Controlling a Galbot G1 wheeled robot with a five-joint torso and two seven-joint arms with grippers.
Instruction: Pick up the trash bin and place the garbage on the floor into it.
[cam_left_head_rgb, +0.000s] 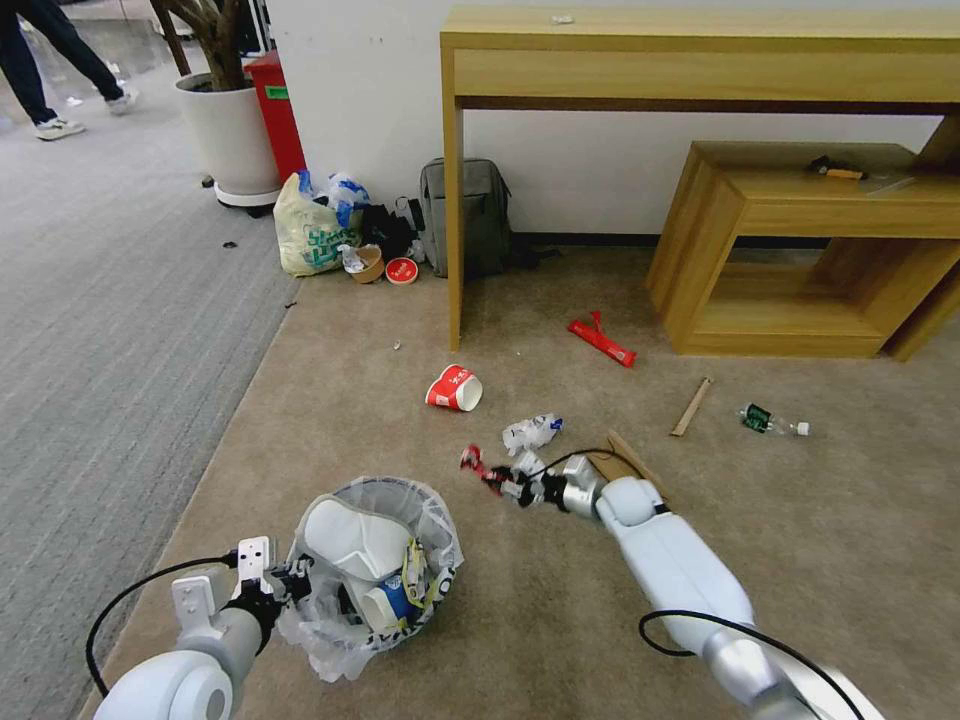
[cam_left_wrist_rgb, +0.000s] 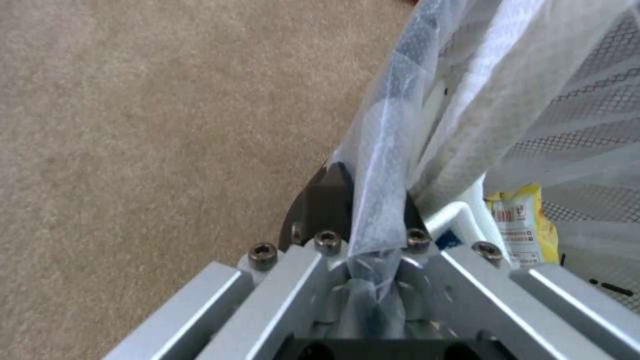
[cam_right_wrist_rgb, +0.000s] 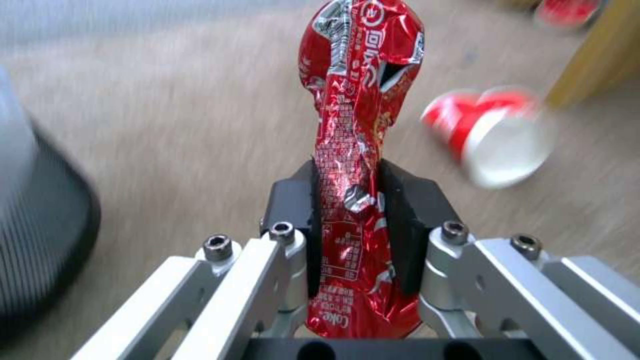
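Observation:
The trash bin, black with a translucent liner, hangs low over the beige floor at the near left. A white slipper and a blue cup lie inside it. My left gripper is shut on its bagged rim. To the right of the bin, my right gripper is shut on a crushed red can that sticks out past the black pads. Garbage on the floor: a red cup, a crumpled wrapper, cardboard, a red wrapper, a stick and a small bottle.
A tall wooden table and a low wooden shelf stand against the far wall. A grey backpack, a shopping bag, a white plant pot and a red bin crowd the far left. Grey ribbed carpet lies left.

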